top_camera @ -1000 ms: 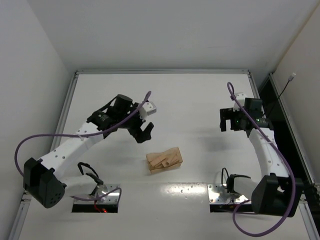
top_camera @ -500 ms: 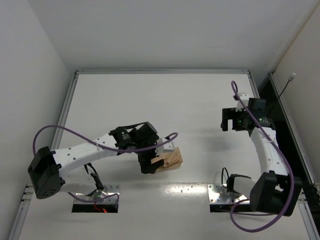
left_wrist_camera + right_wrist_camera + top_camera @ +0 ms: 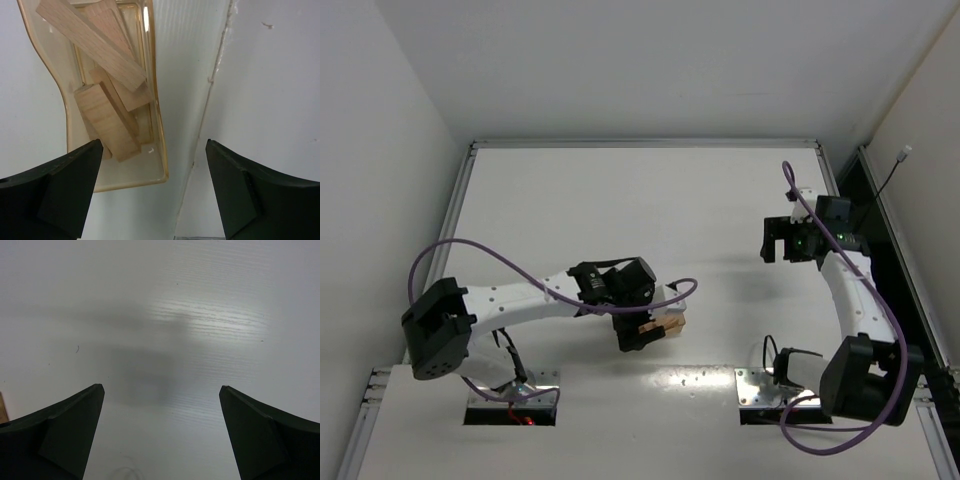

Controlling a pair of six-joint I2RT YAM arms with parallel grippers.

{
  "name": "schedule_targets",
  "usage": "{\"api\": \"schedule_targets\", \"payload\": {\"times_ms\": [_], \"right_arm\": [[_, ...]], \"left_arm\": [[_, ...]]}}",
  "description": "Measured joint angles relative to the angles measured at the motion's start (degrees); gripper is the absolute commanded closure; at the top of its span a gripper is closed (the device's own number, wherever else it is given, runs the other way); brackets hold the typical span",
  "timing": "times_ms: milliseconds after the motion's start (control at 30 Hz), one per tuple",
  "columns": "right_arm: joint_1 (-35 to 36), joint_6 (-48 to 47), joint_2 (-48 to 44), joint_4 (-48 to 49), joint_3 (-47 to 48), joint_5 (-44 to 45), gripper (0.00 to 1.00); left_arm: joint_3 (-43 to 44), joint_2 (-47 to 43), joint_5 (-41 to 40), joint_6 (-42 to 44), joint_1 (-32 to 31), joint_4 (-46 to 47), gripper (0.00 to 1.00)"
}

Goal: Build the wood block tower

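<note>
My left gripper [image 3: 154,142] is open and holds nothing. Its two dark fingers [image 3: 55,190] are spread wide. The left one sits just beside the near corner of a clear yellowish box [image 3: 131,183]. The right one is out over the bare desk [image 3: 650,200], past the box's right side, so that side of the box lies in the gap between them. I cannot tell if I am touching the box.

The wood blocks [image 3: 107,122] lie inside the box in a messy pile, some leaning on others. The box sits close to the near edge of the desk, about halfway between the left and right edges.

From the box, bare white desk runs all the way to the far edge and out to the left edge. White walls [image 3: 620,70] stand up along those edges.

My right gripper [image 3: 161,387] is open too, with nothing in it and only bare white desk under it. It hangs close to the right edge, about halfway between the near and far edges, well apart from the box.
</note>
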Motion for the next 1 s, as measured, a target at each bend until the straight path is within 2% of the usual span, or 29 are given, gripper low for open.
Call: {"api": "schedule_targets", "payload": {"times_ms": [333, 400, 633, 833, 1000], "right_arm": [[0.00, 0.00, 0.55, -0.24, 0.00, -0.28, 0.02], [0.00, 0.00, 0.76, -0.26, 0.02, -0.28, 0.02], [0.00, 0.00, 1.53, -0.31, 0.00, -0.28, 0.02], [0.00, 0.00, 1.55, -0.31, 0.00, -0.28, 0.02], [0.00, 0.00, 1.55, -0.31, 0.02, -0.31, 0.02]], "left_arm": [[0.00, 4.02, -2.29, -2.12, -0.11, 3.82, 0.34], [0.00, 4.68, -2.58, -2.36, -0.52, 4.42, 0.42], [0.00, 6.01, -2.86, -2.62, -4.96, 5.38, 0.46], [-0.09, 7.19, -3.32, -2.80, -5.27, 6.08, 0.49], [-0.22, 10.23, -3.89, -3.06, -5.27, 6.47, 0.61]]}}
